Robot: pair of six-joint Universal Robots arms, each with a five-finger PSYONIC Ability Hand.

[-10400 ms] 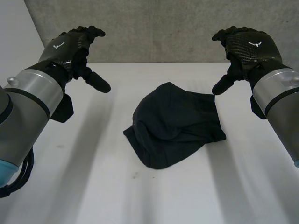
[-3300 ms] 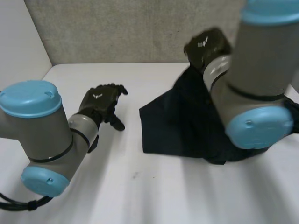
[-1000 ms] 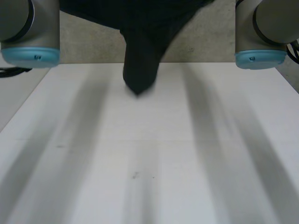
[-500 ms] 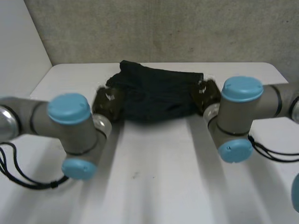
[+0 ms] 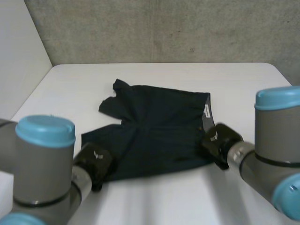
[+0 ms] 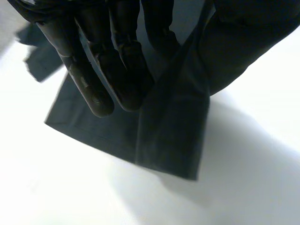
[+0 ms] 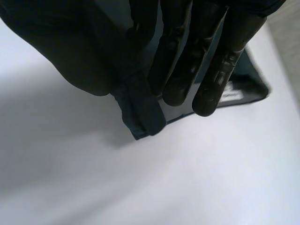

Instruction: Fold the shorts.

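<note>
The dark navy shorts point(image 5: 159, 136) lie spread flat on the white table point(image 5: 154, 201), waistband with a white label point(image 5: 206, 111) to the right and the legs to the left. My left hand point(image 5: 93, 164) is at the near-left corner, on a leg hem. In the left wrist view the cloth point(image 6: 173, 136) is pinched between the thumb and fingers of my left hand point(image 6: 108, 61). At the near-right corner, by the waistband's end, sits my right hand point(image 5: 216, 143). The right wrist view has the right hand point(image 7: 183, 56) pinching a strip of the shorts point(image 7: 140, 112) against its thumb.
A grey concrete wall point(image 5: 154, 28) closes off the table's far edge. A pale side wall point(image 5: 18, 61) stands along the left. My two forearms, grey with light-blue caps, cross the near corners of the table.
A second ago the shorts hung high above the table. Half a second ago they were bunched at the far side between my hands. Both hands have since drawn them nearer and spread them flat.
</note>
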